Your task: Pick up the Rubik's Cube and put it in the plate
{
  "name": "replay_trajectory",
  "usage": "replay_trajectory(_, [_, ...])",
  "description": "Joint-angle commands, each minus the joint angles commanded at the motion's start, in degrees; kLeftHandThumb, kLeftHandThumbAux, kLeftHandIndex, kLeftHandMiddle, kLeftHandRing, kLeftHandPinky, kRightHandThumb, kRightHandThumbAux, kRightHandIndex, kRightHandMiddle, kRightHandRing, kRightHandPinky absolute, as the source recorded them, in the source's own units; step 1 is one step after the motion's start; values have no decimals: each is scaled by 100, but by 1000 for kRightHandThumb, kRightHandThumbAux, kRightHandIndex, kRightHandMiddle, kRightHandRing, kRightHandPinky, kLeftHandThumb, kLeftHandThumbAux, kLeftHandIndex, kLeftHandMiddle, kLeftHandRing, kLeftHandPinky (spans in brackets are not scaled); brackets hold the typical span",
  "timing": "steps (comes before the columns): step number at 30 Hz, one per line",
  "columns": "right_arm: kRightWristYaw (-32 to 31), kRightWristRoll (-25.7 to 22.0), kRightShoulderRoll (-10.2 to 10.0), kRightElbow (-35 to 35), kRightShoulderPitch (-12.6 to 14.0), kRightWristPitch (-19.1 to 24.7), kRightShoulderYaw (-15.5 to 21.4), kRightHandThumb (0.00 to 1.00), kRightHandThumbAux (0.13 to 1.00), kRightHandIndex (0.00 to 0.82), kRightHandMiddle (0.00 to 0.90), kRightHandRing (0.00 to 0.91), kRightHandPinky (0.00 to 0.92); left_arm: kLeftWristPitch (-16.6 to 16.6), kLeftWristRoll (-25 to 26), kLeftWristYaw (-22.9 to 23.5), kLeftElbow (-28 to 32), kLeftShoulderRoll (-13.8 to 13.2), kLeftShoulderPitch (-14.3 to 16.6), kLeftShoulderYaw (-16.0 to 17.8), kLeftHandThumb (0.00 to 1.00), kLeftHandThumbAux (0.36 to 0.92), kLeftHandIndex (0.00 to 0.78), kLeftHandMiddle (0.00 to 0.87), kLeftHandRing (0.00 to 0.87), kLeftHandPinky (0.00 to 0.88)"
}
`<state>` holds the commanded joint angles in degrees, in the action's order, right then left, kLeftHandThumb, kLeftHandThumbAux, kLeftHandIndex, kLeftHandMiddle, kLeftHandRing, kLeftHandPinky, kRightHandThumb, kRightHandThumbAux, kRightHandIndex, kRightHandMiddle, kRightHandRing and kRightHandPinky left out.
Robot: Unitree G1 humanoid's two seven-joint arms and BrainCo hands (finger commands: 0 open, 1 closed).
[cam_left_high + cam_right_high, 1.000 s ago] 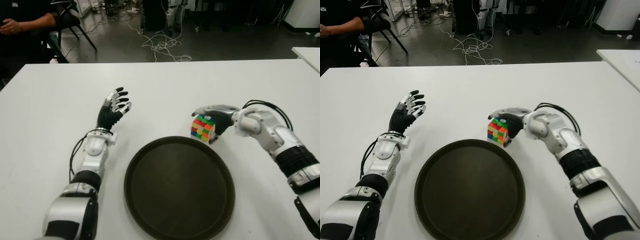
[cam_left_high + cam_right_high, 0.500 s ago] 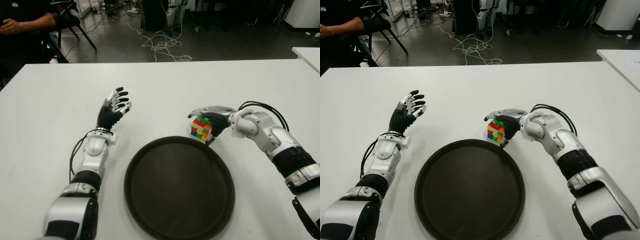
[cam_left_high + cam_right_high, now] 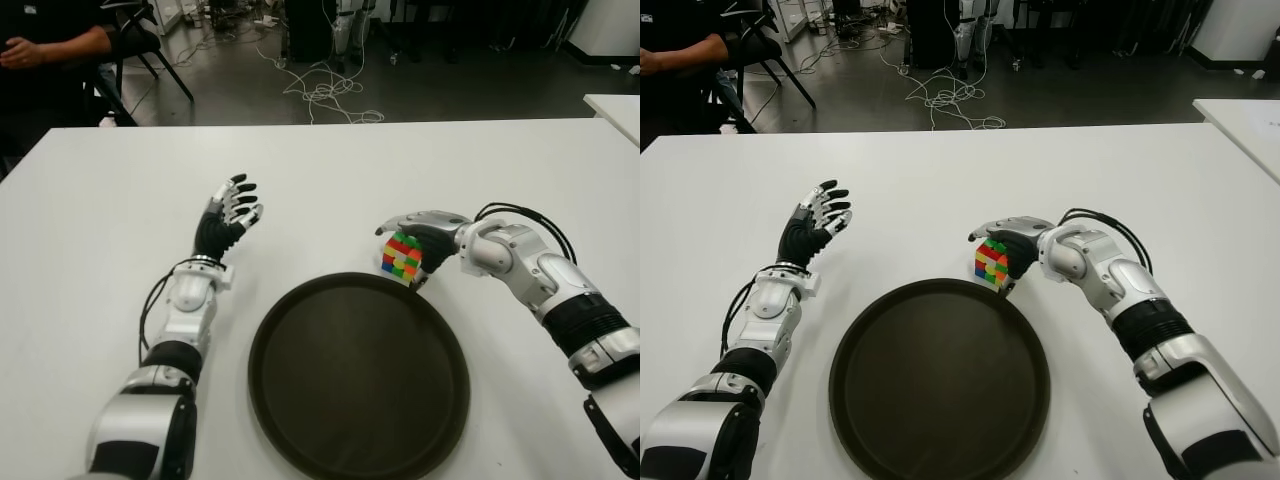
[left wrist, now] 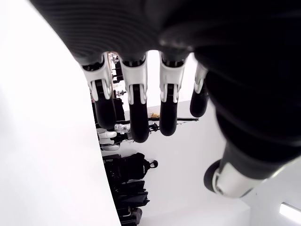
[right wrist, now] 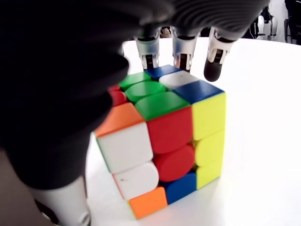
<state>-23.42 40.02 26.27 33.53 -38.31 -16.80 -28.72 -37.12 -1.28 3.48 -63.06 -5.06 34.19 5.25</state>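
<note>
In the left eye view the right hand (image 3: 425, 238) is cupped over the Rubik's Cube (image 3: 401, 254), fingers reaching over its far top edge and the thumb below it on the near side, just above the rim of the dark round plate (image 3: 268, 330). The left hand (image 3: 228, 214) shows beside the plate's left, fingers spread and holding nothing. The right eye view tells the same: the cube sits under the right fingers at the plate's far edge, not yet over it. In the left wrist view the fingers (image 4: 135, 109) hang loosely extended, nothing between them. In the right wrist view the fingertips (image 5: 215, 63) curl past the cube's top — it looks a light, rigid block with smooth, slippery plastic faces, best pinched on opposite flat sides.
</note>
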Motion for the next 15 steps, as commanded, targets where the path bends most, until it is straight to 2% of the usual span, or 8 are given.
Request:
replay_trajectory(5, [54, 25, -44, 64, -12, 64, -29, 0, 832, 142, 146, 132, 98, 20, -21, -20, -29, -12, 15, -9, 255, 719, 150, 217, 218, 214])
replay_trajectory(15, [94, 52, -4, -31, 37, 236, -4, 0, 825, 137, 156, 142, 109, -8, -27, 5, 22, -18, -11, -22, 249, 707, 145, 213, 220, 223])
